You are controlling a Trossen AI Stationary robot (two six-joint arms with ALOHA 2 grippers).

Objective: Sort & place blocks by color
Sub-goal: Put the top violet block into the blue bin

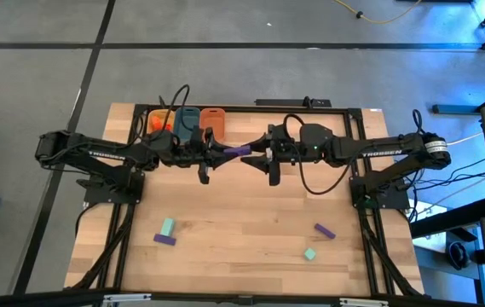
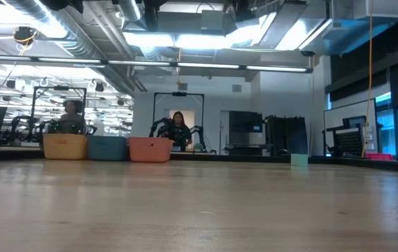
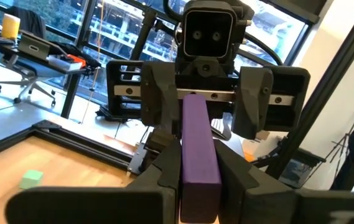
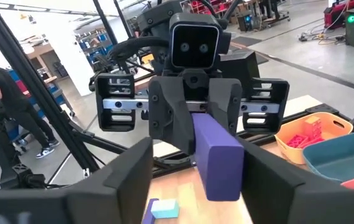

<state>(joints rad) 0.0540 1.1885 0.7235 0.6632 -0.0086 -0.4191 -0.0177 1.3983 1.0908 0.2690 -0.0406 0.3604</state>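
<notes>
Left gripper (image 1: 216, 154): raised above the far middle of the counter, pointing right, jaws closed on one end of the purple bar.
Right gripper (image 1: 259, 153): facing the left one head-on, jaws opening around the other end of the same bar.
Purple bar (image 1: 238, 151): held level in the air between the two grippers; in the left wrist view (image 3: 196, 149) it runs straight from that arm's fingers into the opposite jaws; the right wrist view (image 4: 217, 152) shows the same from the other side.
Counter (image 1: 242, 222): pale wood, dark frame rails along its left and right edges.
Loose blocks, near left: a mint block (image 1: 167, 227) touching or just beside a purple block (image 1: 165, 240).
Loose blocks, near right: a purple block (image 1: 325, 230), and a mint block (image 1: 309, 253) near it, apart.
Tubs: yellow tub (image 1: 158, 119), blue tub (image 1: 187, 118) and orange tub (image 1: 213, 118) in a row at the far edge, left of centre; the yellow tub holds orange-red blocks (image 4: 307, 132).
Low view: three tubs on the far line of the counter; one mint block (image 2: 299, 159) far right.
Room: a person (image 2: 178, 128) in the background.
</notes>
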